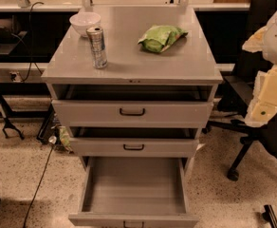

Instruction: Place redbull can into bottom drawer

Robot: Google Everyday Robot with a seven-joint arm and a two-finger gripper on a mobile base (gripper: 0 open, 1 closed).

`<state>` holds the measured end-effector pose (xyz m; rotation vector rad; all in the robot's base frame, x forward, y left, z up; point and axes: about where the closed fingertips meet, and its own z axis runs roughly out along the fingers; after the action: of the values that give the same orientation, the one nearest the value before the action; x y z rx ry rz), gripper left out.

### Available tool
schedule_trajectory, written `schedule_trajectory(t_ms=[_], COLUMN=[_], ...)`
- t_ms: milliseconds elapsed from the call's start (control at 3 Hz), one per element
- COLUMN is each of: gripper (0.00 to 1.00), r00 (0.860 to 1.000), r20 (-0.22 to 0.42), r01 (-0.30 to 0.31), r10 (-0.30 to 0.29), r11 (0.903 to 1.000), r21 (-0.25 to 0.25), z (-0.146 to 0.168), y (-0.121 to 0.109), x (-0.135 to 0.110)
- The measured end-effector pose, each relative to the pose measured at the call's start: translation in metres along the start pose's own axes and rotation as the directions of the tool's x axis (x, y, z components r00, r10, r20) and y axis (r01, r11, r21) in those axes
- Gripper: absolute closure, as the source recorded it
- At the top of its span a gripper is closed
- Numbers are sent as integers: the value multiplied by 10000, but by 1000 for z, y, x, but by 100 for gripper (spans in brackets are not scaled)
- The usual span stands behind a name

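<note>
gaping bottom drawer (133,189), redbull can (97,47) near left edge, jaws right

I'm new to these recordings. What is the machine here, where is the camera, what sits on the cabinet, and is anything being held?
There is one camera, looking down at the front of a grey cabinet; where it is mounted is not on record. The machine is a mobile robot with one arm. The pale shapes at the right edge are that arm, and its gripper hangs beside the cabinet, away from everything on top. On the cabinet stand the redbull can, upright, a white bowl just behind it, and a green snack bag to the right. The bottom drawer is pulled far out with nothing visible inside. The can is not held.
</note>
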<state>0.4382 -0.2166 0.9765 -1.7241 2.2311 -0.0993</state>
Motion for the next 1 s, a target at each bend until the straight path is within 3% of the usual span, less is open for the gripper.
schedule_trajectory(t_ms=[333,667,1000], gripper=[0,0,0], r00=[10000,9957,9633], r20=[4,641,2276], r01=[-4,-696,-1685], r10=[4,674,1426], r11=[10000,9970,9807], r21=[4,325,987], z=[0,-3,3], y=[0,-5,-30], x=[0,1,-8])
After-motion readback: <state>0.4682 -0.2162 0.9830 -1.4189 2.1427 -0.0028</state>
